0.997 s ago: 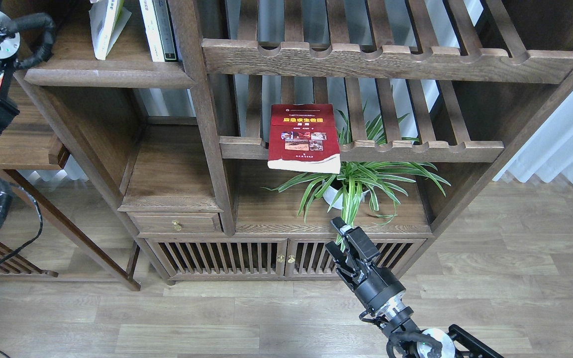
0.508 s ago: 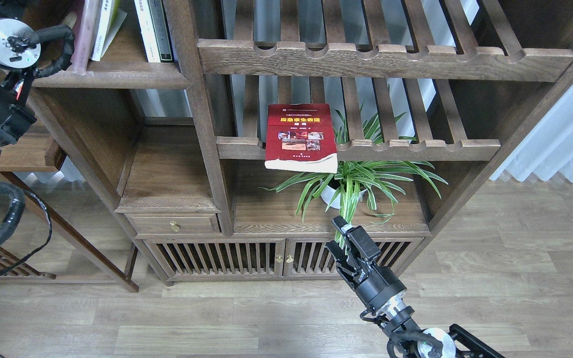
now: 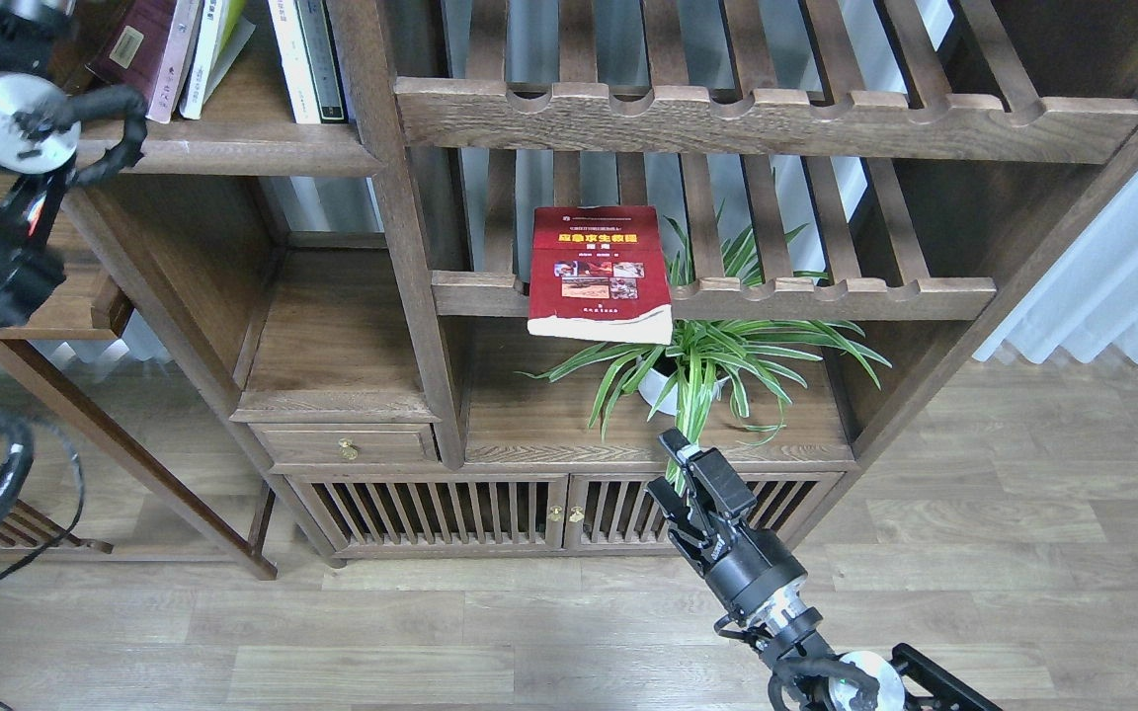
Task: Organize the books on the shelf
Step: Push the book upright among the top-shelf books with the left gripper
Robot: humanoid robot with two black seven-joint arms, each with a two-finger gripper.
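Maroon book point(image 3: 139, 54) up on shelf point(image 3: 233, 148) at top-left corner, leaning beside white books point(image 3: 218, 44). Red book point(image 3: 601, 272) flat on slatted rack point(image 3: 727, 296), overhanging front edge; probably next pick. Right gripper point(image 3: 690, 484) low, fingers apart, empty, pointing up at plant point(image 3: 717, 355). Left gripper partly out of frame, state unknown.

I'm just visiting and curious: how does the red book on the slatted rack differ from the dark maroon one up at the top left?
The red book lies flat, cover up, on the slatted rack, jutting over its front rail. The maroon book stands leaning among other books on the solid shelf. The red one shows a yellow title and photos; the maroon one shows mainly its back cover with a label. Both look like thick paperbacks.
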